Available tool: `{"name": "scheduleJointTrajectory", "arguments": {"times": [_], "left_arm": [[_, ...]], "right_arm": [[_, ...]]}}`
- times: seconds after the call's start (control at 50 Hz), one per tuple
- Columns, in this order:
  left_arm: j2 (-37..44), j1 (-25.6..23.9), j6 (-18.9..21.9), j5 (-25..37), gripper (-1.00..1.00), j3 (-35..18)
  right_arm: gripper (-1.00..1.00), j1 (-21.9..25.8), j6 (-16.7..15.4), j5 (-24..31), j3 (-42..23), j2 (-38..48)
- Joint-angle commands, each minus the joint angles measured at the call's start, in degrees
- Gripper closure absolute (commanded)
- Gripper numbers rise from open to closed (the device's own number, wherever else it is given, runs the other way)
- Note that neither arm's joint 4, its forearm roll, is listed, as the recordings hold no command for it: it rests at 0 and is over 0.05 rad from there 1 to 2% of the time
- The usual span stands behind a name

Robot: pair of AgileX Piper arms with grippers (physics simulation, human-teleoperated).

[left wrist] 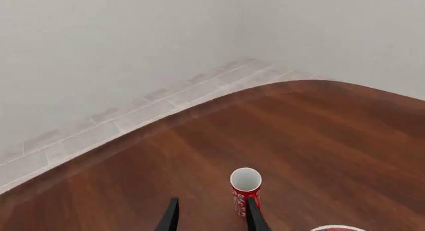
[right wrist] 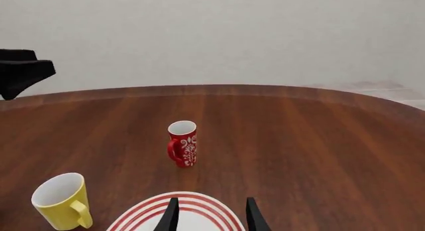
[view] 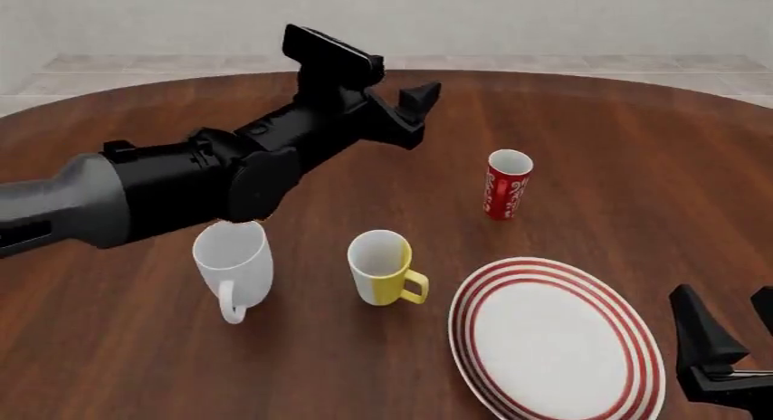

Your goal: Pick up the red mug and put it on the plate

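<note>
probably a bare simulated room: round wooden table [view: 676, 148], plain white walls [left wrist: 99, 52], pale tiled floor [left wrist: 133, 116].

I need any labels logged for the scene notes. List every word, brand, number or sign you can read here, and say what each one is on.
No readable text in any view.
red mug: white swirl pattern only, no letters.
plate: red rings only.
yellow mug and white mug: plain.
Arms and claws: no markings visible.
</note>
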Motion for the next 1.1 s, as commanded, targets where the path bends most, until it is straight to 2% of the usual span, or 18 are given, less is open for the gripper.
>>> {"name": "scheduleJointTrajectory", "arguments": {"times": [0.02,0.32,0.58,1.1], "left_arm": [[4.38,-2.5,-0.01,0.38,-1.0,-3.2],[6.0,-4.33,-1.85,1.23,-1.0,-5.02],[9.81,-5.9,-1.21,-0.7,-1.0,-6.05],[17.27,-4.28,-1.37,-0.54,-1.0,-10.79]], "right_arm": [[-1.0,-0.09,0.18,0.12,0.02,-0.25],[-1.0,0.13,-0.02,-0.14,0.02,0.12],[-1.0,-0.02,0.09,-0.02,0.03,-0.06],[-1.0,-0.09,0.54,0.29,-0.02,-0.3]]}}
